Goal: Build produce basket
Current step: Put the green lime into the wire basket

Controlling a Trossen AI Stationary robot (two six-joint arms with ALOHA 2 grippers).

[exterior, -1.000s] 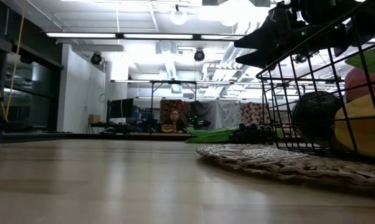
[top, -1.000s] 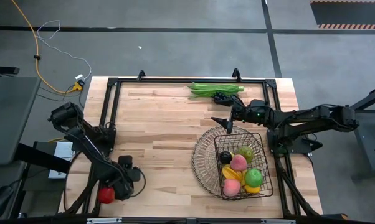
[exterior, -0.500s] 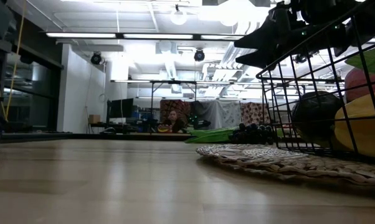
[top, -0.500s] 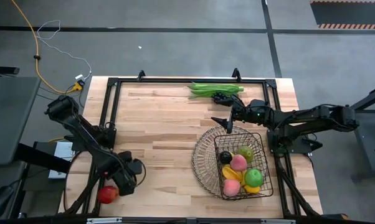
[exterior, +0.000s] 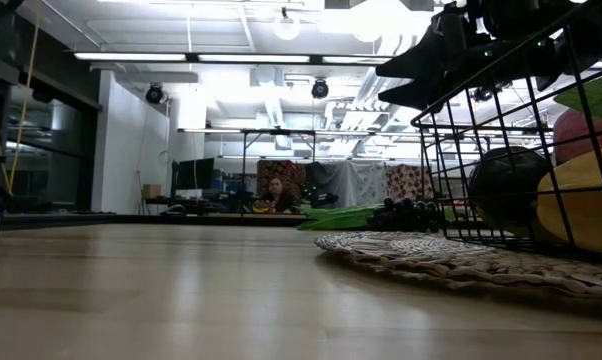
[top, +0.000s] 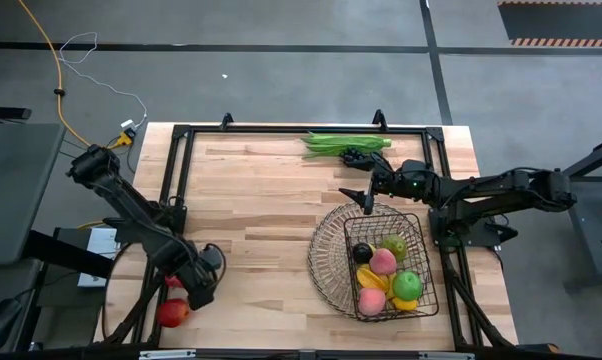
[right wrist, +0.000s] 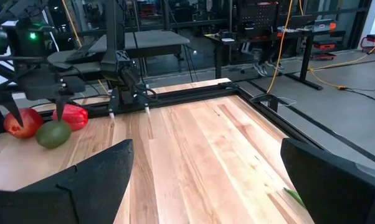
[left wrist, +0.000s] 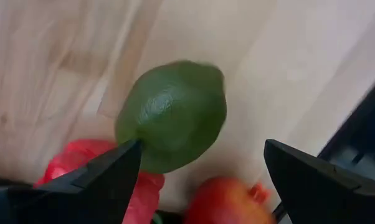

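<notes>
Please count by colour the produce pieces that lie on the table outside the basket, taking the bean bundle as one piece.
Green: 2, beans, avocado
Red: 2, apple, pepper
Dark: 1, grapes
Total: 5

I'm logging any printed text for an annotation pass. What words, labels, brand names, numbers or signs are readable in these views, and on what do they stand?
None can be read.
Green avocado, red pepper and red apple below the open left gripper: no label or sticker in view.
Dark wire basket, wooden table: no markings.
Equipment in the room behind, low and right wrist views: too small to read.
</notes>
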